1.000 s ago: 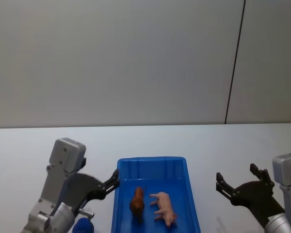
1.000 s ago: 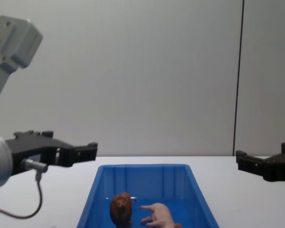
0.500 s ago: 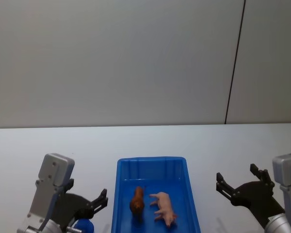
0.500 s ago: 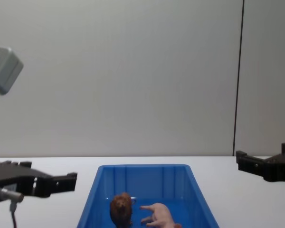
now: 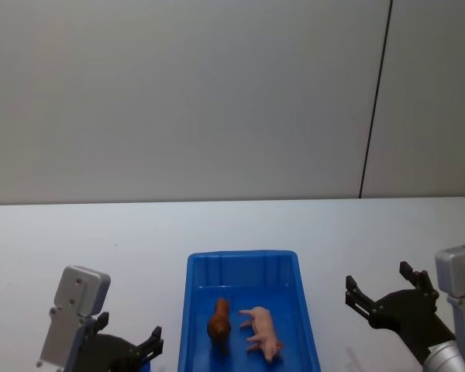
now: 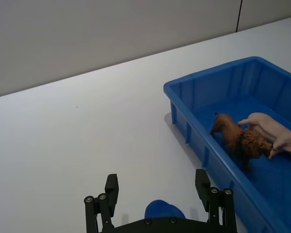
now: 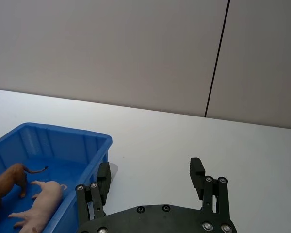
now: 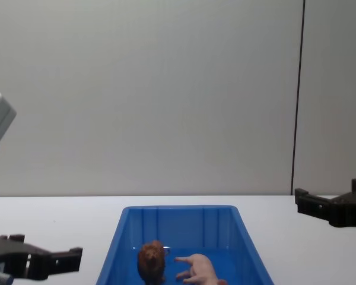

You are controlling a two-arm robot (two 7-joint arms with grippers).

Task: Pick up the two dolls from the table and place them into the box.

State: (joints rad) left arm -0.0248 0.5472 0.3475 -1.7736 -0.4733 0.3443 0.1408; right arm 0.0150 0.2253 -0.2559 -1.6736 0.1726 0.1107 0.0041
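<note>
Both dolls lie inside the blue box [image 5: 242, 256], side by side on its floor. The reddish-brown doll [image 5: 218, 324] is on the left and the pale pink doll [image 5: 262, 332] on the right. The chest view shows the brown doll [image 8: 151, 260] and the pink doll [image 8: 199, 270] low in the box [image 8: 178, 209]. My left gripper [image 5: 129, 342] hangs open and empty, left of the box near the table's front. My right gripper [image 5: 378, 280] is open and empty to the right of the box. From the left wrist I see the brown doll [image 6: 237, 141] beyond my left gripper [image 6: 156, 182].
The white table [image 5: 77, 232] stretches bare on both sides of the box and behind it to a grey wall. A small blue rounded thing [image 6: 164, 211] sits just under the left gripper. The right wrist view shows the box rim [image 7: 63, 133] to one side of my right gripper [image 7: 150, 172].
My left arm has drawn back and down, away from the box's left rim toward the near left corner. The right arm and both dolls have not moved.
</note>
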